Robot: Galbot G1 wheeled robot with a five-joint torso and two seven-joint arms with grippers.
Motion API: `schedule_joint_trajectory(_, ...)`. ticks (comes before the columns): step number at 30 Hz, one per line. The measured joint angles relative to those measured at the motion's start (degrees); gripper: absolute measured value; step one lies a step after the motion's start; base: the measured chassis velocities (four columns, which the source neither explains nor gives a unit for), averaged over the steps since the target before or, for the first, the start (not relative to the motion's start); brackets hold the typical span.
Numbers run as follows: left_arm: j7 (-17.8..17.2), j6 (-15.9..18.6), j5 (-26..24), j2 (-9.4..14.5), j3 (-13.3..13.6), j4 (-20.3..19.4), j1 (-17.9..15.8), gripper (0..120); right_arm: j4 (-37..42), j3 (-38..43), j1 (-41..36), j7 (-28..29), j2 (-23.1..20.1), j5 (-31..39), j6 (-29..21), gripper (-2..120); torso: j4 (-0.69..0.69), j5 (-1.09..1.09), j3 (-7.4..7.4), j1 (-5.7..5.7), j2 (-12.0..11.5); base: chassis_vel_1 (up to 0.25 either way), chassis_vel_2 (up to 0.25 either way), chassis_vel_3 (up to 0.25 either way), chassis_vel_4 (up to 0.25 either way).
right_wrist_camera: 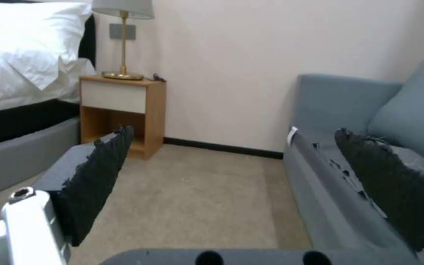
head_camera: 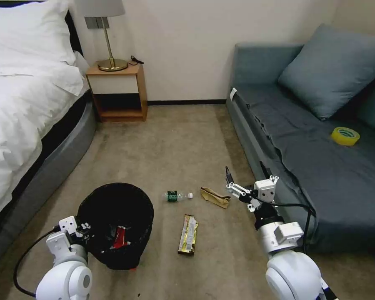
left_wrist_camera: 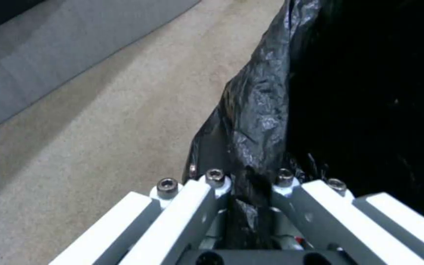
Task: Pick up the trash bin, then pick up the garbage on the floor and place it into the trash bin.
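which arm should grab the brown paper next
Right. The right gripper is open, empty and still high above the floor. The left gripper is shut on the bin rim, so it is busy.

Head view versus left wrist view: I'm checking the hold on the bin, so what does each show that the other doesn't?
Head view alone: a red wrapper inside the trash bin, and the bottle, brown paper and gold wrapper on the carpet, with the open right pincer high above the floor. Left wrist view alone: the left pincer clamped on the liner's rim. Both: bin, left pincer and carpet.
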Motion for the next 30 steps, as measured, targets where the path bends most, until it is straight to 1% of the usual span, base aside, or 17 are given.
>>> schedule_joint_trajectory(5, -0.03, -0.06, -0.02, 0.04, -0.07, 0.58, -0.14, 2, -0.72, -0.51, 0.93, 0.01, 0.75, -0.06, 0.0, 100, 0.0, 0.0, 0.0, 0.0, 0.0, -0.065, 0.064, 0.059, -0.066)
schedule_joint_trajectory(9, -0.03, -0.07, 0.23, 0.05, 0.15, 0.84, -0.22, 2, -1.55, -1.13, 2.0, 0.29, 1.12, 0.07, -0.15, 100, -0.01, 0.0, 0.0, 0.0, 0.0, -0.131, 0.117, 0.135, -0.123)
schedule_joint_trajectory(11, -0.02, -0.22, 0.34, 0.04, 0.2, 1.02, -0.22, 2, -3.2, -2.47, 3.86, 1.07, -0.13, 3.05, -1.57, 100, 0.0, 0.01, 0.01, 0.01, 0.0, -0.111, 0.111, 0.078, -0.093)
schedule_joint_trajectory(12, -0.02, -0.22, 0.34, 0.04, 0.2, 1.02, -0.22, 2, -3.2, -2.47, 3.86, 1.07, -0.13, 3.05, -1.57, 100, 0.0, 0.01, 0.01, 0.01, 0.0, -0.096, 0.111, 0.064, -0.077)
schedule_joint_trajectory(14, -0.02, -0.37, 0.36, 0.05, 0.1, 1.09, -0.23, 2, -4.81, -4.06, 5.61, 2.65, -1.61, 7.3, -3.87, 100, 0.0, 0.0, 0.01, 0.01, 0.0, -0.021, 0.024, 0.032, -0.039)
schedule_joint_trajectory(17, -0.03, -0.53, 0.4, 0.04, -0.11, 1.14, -0.15, 2, -7.75, -8.15, 8.25, 6.52, -3.37, 15.99, -8.18, 100, 0.0, 0.0, 0.0, 0.0, 0.0, 0.0, 0.0, 0.0, 0.0)
schedule_joint_trajectory(18, -0.03, -0.53, 0.4, 0.04, -0.11, 1.14, -0.15, 2, -7.75, -8.15, 8.25, 6.52, -3.37, 15.99, -8.18, 100, 0.0, 0.0, 0.0, 0.0, 0.0, 0.0, 0.0, 0.0, 0.0)
schedule_joint_trajectory(21, -0.01, -0.67, 0.41, 0.09, -0.47, 1.32, -0.1, 2, -11.08, -13.01, 10.84, 10.69, -3.85, 23.63, -12.88, 100, 0.0, 0.0, 0.0, 0.0, 0.0, 0.0, 0.0, 0.0, 0.0)
schedule_joint_trajectory(22, 0.01, -0.7, 0.41, 0.17, -0.59, 1.35, -0.1, 2, -12.2, -14.5, 11.73, 11.88, -3.87, 26.27, -14.22, 100, 0.0, 0.0, 0.0, 0.0, 0.0, 0.0, 0.0, 0.0, 0.0)
schedule_joint_trajectory(23, 0.01, -0.7, 0.41, 0.17, -0.59, 1.35, -0.1, 2, -12.2, -14.5, 11.73, 11.88, -3.87, 26.27, -14.22, 100, 0.0, 0.0, 0.0, 0.0, 0.0, 0.0, 0.0, 0.0, 0.0)
schedule_joint_trajectory(24, 0.04, -0.75, 0.41, 0.29, -0.74, 1.41, -0.1, 2, -13.28, -15.81, 12.63, 13.04, -3.84, 28.79, -15.46, 100, 0.0, 0.0, 0.0, 0.0, -0.01, 0.0, 0.0, 0.0, 0.0)
schedule_joint_trajectory(25, 0.09, -0.9, 0.41, 0.5, -0.96, 1.52, -0.15, 2, -15.38, -18.14, 14.31, 15.02, -3.56, 33.5, -17.41, 100, 0.0, 0.0, 0.01, 0.0, 0.0, 0.0, 0.0, 0.0, 0.0)
schedule_joint_trajectory(27, 0.22, -1.06, 0.41, 0.8, -1.28, 1.77, -0.27, 2, -19.46, -21.96, 17.06, 17.38, -2.47, 39.9, -19.58, 100, 0.0, 0.0, 0.0, 0.0, -0.01, 0.0, 0.0, 0.0, 0.0)
schedule_joint_trajectory(28, 0.22, -1.06, 0.41, 0.8, -1.28, 1.77, -0.27, 2, -19.46, -21.96, 17.06, 17.38, -2.47, 39.9, -19.58, 100, 0.0, 0.0, 0.0, 0.0, -0.01, 0.0, 0.0, 0.0, 0.0)
schedule_joint_trajectory(30, 0.26, -1.28, 0.41, 0.93, -1.64, 2.15, -0.3, 2, -25.1, -26.51, 21.17, 18.93, -0.46, 45.15, -21.59, 100, 0.01, 0.0, 0.0, 0.0, 0.0, 0.0, 0.0, 0.0, 0.0)
